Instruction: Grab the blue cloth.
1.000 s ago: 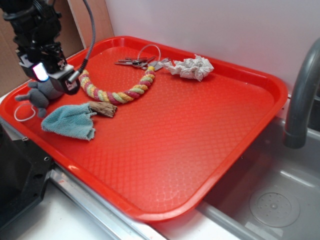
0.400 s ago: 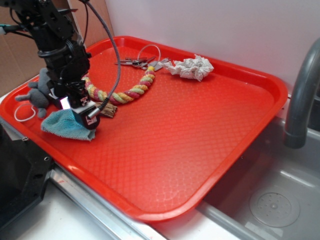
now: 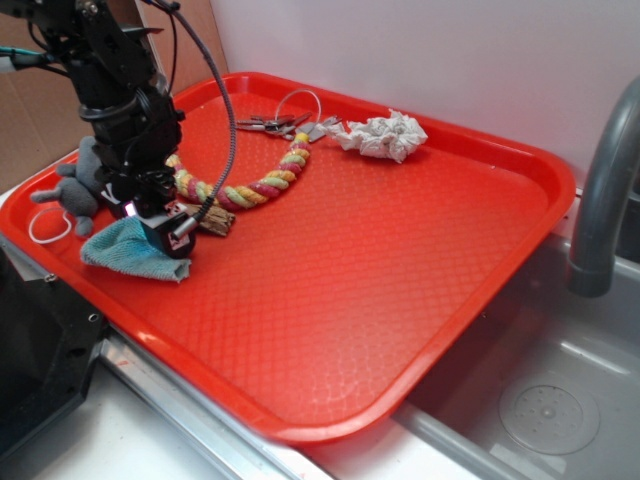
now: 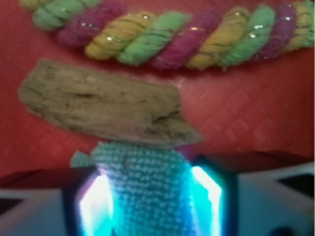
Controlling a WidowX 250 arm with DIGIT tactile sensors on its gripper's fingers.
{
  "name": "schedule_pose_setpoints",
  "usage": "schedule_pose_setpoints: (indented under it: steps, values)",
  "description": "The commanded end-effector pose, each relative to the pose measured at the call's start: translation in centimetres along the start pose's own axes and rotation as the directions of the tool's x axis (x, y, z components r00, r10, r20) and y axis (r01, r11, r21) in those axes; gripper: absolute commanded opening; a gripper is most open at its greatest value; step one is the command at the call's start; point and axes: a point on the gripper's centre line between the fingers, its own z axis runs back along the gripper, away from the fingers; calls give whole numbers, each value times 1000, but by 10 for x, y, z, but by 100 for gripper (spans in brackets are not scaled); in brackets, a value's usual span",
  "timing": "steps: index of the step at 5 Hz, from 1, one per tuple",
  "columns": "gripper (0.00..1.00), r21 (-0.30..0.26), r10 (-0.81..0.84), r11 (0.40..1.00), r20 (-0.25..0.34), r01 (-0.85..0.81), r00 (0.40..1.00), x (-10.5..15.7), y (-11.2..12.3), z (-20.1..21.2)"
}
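Observation:
The blue cloth (image 3: 112, 252) lies rumpled at the front left of the red tray (image 3: 420, 300). My gripper (image 3: 165, 238) is down on the cloth's right end, next to a brown wood piece (image 3: 215, 220). In the wrist view the cloth (image 4: 147, 191) stands as a pinched ridge filling the gap between my two lit pads (image 4: 96, 204), so the gripper (image 4: 150, 204) is shut on it. The wood piece (image 4: 103, 105) lies just beyond the cloth.
A grey plush elephant (image 3: 78, 188) and a white band (image 3: 45, 228) lie left of the arm. A coloured rope (image 3: 250, 185) curves behind the wood piece. Keys (image 3: 275, 123) and a crumpled white paper towel (image 3: 385, 135) lie at the tray's back. A grey faucet (image 3: 600, 200) stands right.
My gripper has come from above the elephant down and to the right onto the cloth. The cloth's right end is now bunched between the fingers.

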Motion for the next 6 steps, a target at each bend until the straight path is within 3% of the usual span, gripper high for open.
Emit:
schedule_pose_setpoints:
  steps: [1, 2, 3, 5, 6]
  values:
    - [0, 34, 14, 999, -22, -13, 1000, 9, 9, 2]
    - [0, 80, 47, 996, -33, -44, 998, 17, 8, 15]
    - [0, 90, 112, 990, -1, -112, 994, 36, -3, 65]
    - [0, 63, 193, 978, 114, -201, 975, 37, -16, 149]
    - [0, 19, 201, 978, 151, -206, 968, 28, -27, 180]
